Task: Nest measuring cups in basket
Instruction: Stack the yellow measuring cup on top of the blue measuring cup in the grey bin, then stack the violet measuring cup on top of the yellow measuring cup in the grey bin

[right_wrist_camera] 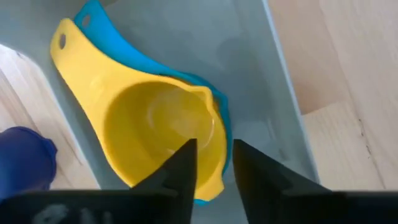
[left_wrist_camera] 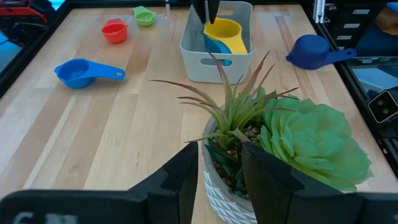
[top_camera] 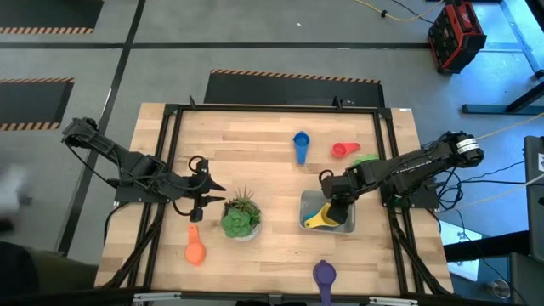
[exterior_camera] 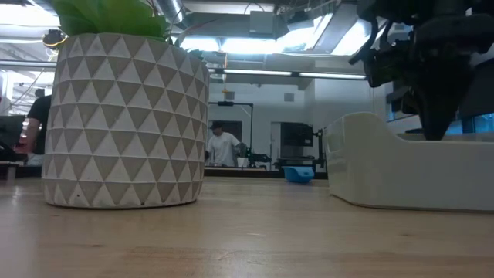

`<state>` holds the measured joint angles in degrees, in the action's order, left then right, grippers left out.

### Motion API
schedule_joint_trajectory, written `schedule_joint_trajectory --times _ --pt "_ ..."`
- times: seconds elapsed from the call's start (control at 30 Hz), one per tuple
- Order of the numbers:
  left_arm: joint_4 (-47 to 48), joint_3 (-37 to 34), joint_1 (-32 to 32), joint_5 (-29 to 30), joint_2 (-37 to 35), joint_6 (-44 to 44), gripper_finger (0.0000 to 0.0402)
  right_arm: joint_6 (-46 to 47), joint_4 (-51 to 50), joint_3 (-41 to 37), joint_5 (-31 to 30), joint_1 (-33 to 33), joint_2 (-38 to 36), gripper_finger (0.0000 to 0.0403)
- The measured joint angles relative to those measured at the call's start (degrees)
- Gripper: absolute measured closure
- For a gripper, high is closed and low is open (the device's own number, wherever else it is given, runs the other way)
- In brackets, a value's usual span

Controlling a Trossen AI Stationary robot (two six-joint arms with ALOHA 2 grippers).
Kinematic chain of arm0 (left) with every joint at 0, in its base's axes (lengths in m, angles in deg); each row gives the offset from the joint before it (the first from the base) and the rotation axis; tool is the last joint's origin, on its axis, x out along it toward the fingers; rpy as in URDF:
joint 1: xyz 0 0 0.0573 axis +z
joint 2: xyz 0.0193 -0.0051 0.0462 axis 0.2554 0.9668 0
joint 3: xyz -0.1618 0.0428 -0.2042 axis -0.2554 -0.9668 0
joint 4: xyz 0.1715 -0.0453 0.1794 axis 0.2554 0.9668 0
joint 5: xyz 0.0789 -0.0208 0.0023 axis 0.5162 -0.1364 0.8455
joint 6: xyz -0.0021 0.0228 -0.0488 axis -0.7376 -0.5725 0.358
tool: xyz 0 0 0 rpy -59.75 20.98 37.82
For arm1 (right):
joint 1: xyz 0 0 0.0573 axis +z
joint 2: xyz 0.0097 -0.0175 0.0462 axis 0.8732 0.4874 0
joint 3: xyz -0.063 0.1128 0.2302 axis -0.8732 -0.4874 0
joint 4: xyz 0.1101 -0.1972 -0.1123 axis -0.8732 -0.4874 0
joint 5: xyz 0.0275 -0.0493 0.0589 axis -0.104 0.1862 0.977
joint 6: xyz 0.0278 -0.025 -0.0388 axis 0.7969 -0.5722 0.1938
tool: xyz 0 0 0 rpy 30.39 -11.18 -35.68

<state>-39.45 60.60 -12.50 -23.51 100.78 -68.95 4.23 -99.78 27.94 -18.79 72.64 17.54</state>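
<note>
Right fingers [right_wrist_camera: 211,163], narrowly parted, straddle the yellow cup's [right_wrist_camera: 158,127] rim inside the basket [top_camera: 347,225].

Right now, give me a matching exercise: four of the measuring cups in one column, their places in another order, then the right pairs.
Cups:
1. yellow cup
2. orange cup
3. purple cup
4. red cup

Places:
A. on the table next to the small green cup
B. at the table's near edge, below the basket
C. in the basket, nested in a teal cup
D. left of the potted plant

Pairs: 1-C, 2-D, 3-B, 4-A
</note>
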Motion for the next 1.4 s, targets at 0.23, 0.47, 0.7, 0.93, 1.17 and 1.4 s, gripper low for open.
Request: schedule_joint_trajectory --times 0.23,0.47,0.7,0.93,1.17,1.4 --pt "0.0 0.0 0.0 0.0 0.0 0.0 0.0284 -0.8 -0.9 0.0 3.9 0.0 0.0 0.0267" --pt "0.0 0.0 0.0 0.0 0.0 0.0 0.0284 -2.2 -9.8 5.1 0.6 0.2 0.0 0.0266" --pt "0.0 0.0 0.0 0.0 0.0 0.0 0.0284 -0.1 -12.1 13.7 3.4 2.8 0.0 0.0266" --pt "0.0 0.0 0.0 0.0 0.0 0.0 0.0284 5.7 -7.4 19.2 2.8 11.5 -0.1 0.0266" --pt "0.0 0.0 0.0 0.0 0.0 0.0 0.0284 9.0 7.2 19.0 1.5 20.4 0.0 0.0266" --pt "0.0 0.0 0.0 0.0 0.0 0.0 0.0284 11.7 14.1 18.8 1.3 26.5 0.0 0.0266"
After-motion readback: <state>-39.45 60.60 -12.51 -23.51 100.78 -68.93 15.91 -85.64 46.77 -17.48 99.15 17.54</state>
